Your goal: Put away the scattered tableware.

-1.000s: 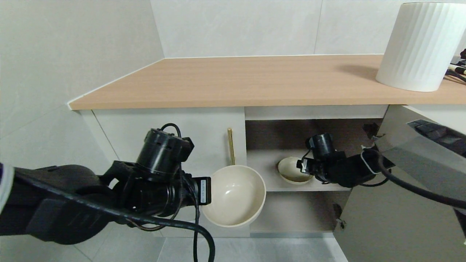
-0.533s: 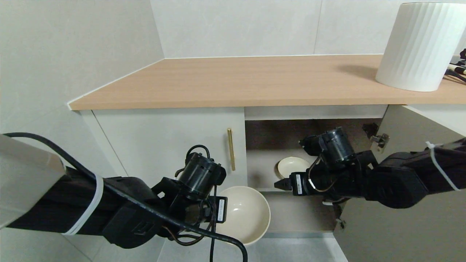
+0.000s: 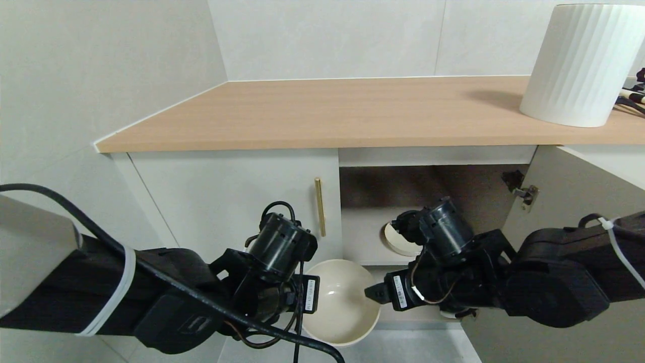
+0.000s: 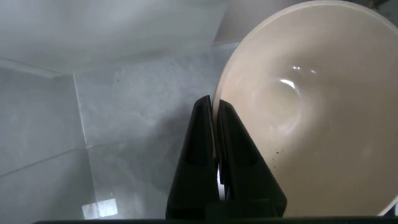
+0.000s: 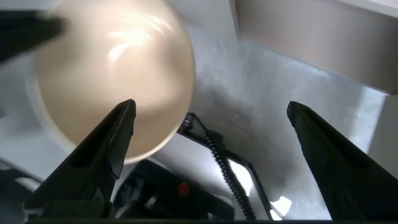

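Wood countertop (image 3: 322, 111) over cabinet (image 3: 227, 201), right door open. Ribbed white canister (image 3: 579, 65) on top, far right. Large cream bowl (image 3: 342, 307) low in front of the open bay, rim pinched tight in left gripper (image 4: 214, 109). Small bowl (image 3: 395, 242) on inner shelf (image 3: 360, 242), partly behind right arm. Right gripper (image 5: 208, 112) just beside the large bowl's rim, fingers spread wide, holding nothing.
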{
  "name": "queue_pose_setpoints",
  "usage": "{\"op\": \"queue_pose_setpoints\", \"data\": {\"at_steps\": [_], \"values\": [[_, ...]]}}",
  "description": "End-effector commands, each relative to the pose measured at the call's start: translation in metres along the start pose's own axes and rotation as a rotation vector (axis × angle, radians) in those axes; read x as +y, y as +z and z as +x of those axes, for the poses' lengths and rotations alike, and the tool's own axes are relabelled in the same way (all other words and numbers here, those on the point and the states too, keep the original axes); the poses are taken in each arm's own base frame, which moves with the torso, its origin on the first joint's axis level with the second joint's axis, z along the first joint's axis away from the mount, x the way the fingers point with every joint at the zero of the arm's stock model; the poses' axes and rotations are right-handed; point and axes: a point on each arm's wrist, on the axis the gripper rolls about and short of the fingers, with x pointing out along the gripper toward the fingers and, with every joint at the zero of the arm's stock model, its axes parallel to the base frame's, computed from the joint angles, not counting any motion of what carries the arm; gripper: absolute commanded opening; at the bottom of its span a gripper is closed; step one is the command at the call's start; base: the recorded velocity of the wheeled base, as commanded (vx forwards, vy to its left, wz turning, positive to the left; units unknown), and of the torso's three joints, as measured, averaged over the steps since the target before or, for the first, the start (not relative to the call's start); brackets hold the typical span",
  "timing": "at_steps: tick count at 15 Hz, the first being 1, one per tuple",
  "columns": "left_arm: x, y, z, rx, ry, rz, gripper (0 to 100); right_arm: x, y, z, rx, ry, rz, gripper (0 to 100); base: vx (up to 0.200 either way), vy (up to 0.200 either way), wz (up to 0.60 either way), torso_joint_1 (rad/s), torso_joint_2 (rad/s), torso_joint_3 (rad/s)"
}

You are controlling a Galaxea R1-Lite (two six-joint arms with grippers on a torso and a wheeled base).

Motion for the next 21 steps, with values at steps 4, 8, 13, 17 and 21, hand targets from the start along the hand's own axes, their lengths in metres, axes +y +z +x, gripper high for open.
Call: {"op": "queue_pose_setpoints", "data": {"at_steps": [4,8,13,17,21], "values": [[-0.0049,-0.0006,-0.0143,-0.024,-0.032,0.012,0,0.0042,-0.0073,0.0182,0.035,-0.02,-0.013,100,0.0,0.0,0.0,0.0,0.0,0.0],[-0.005,-0.0008,-0.0139,-0.023,-0.032,0.013,0,0.0042,-0.0073,0.0182,0.035,-0.02,-0.011,0,0.0,0.0,0.0,0.0,0.0,0.0],[-0.0049,-0.0009,-0.0125,-0.02,-0.029,0.011,0,0.0042,-0.007,0.0177,0.033,-0.02,-0.01,0,0.0,0.0,0.0,0.0,0.0,0.0],[-0.005,-0.0011,-0.012,-0.019,-0.029,0.012,0,0.0041,-0.0065,0.0176,0.026,-0.035,-0.011,0,0.0,0.0,0.0,0.0,0.0,0.0],[-0.005,-0.0011,-0.012,-0.019,-0.029,0.012,100,0.0037,-0.0073,0.0178,0.029,-0.036,-0.013,0,0.0,0.0,0.0,0.0,0.0,0.0]]}}
